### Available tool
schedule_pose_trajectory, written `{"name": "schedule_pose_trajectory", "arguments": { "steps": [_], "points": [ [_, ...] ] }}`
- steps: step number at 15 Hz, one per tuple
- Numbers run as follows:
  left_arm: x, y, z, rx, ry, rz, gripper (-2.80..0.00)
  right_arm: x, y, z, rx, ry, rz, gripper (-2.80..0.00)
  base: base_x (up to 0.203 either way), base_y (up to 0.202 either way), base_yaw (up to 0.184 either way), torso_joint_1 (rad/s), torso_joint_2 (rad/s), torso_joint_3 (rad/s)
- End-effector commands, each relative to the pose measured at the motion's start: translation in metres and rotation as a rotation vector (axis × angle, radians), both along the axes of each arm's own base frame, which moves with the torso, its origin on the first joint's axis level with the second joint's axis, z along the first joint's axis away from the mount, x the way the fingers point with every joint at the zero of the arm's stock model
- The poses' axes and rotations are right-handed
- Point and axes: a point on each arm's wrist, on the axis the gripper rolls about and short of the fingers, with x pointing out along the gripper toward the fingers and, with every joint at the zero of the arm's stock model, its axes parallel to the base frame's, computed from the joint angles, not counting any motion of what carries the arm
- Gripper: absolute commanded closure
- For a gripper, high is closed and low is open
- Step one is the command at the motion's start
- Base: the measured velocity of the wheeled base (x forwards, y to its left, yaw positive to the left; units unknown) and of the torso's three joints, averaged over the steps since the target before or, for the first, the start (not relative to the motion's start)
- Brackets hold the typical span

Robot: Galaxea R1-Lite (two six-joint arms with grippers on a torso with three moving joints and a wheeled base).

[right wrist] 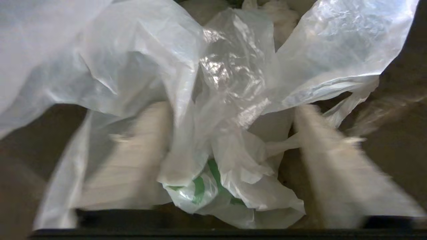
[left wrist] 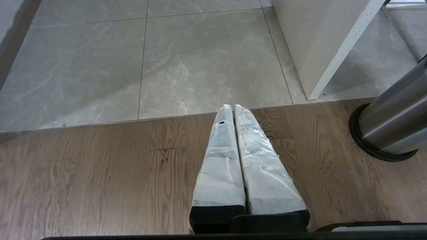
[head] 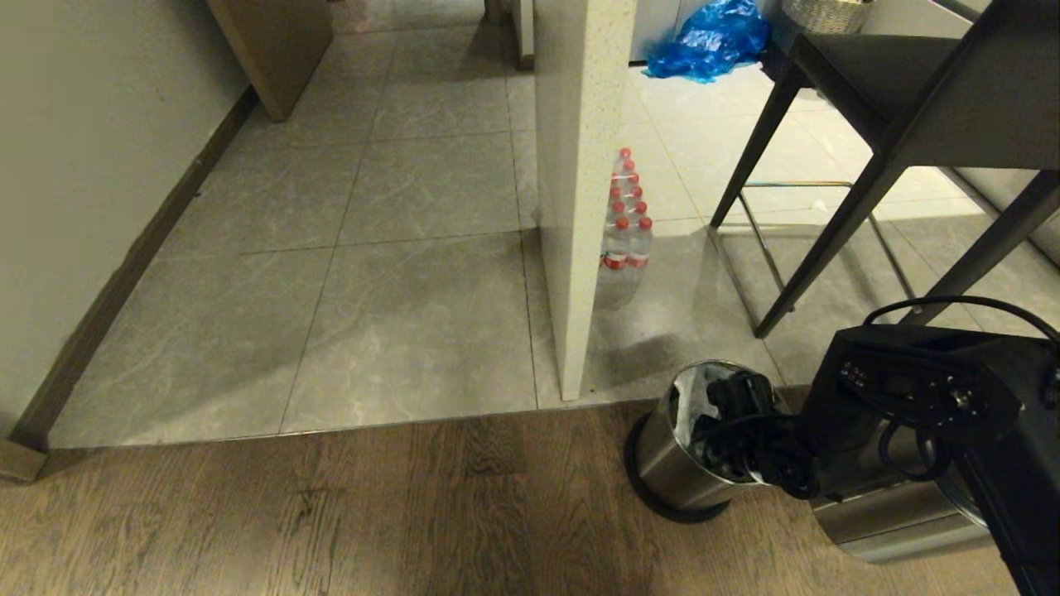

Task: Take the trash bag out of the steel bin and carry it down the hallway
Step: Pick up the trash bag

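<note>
In the lower right of the head view, the right gripper (head: 733, 397) reaches down into the mouth of the steel bin (head: 671, 463), which stands on the brown wood-plank floor (head: 331, 513) just below the edge of the grey tiles. The right wrist view looks into the bin: the two pale fingers (right wrist: 133, 156) stand well apart, with crinkled folds of the trash bag (right wrist: 233, 83) bunched between them, its green printing low in the middle of that frame. The fingers are blurred, and they do not yet pinch the plastic. The bag sits inside the bin, a little of its whitish plastic (head: 691, 393) showing at the rim in the head view. The left gripper (left wrist: 230, 108) hangs over the wood floor with its wrapped fingers pressed together and nothing between them; the bin's base (left wrist: 383, 140) shows at the right edge of that frame. The hallway (head: 397, 248) of grey marbled tiles runs toward the upper left of the head view. A pack of red-capped water bottles (head: 625, 223) stands against a pale speckled panel (head: 580, 165) at centre, a dark stool (head: 869, 124) at the upper right, and a shiny blue plastic bag (head: 712, 37) at the top.
</note>
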Motion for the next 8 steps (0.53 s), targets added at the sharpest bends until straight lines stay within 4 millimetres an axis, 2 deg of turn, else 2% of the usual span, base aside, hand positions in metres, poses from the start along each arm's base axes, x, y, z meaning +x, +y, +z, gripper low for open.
{"name": "schedule_pose_trajectory", "arguments": {
  "steps": [1, 8],
  "points": [
    [-0.0001, 0.0, 0.0, 0.0, -0.002, 0.0, 0.0, 0.0009, 0.0004, -0.0001, 0.0, -0.004, -0.002, 0.0, 0.0, 0.0, 0.0, 0.0, 0.0, 0.0],
    [-0.0001, 0.0, 0.0, 0.0, -0.002, 0.0, 0.0, -0.0007, -0.0005, 0.0008, -0.012, -0.006, -0.018, 0.0, 0.0, 0.0, 0.0, 0.0, 0.0, 0.0]
  ]
}}
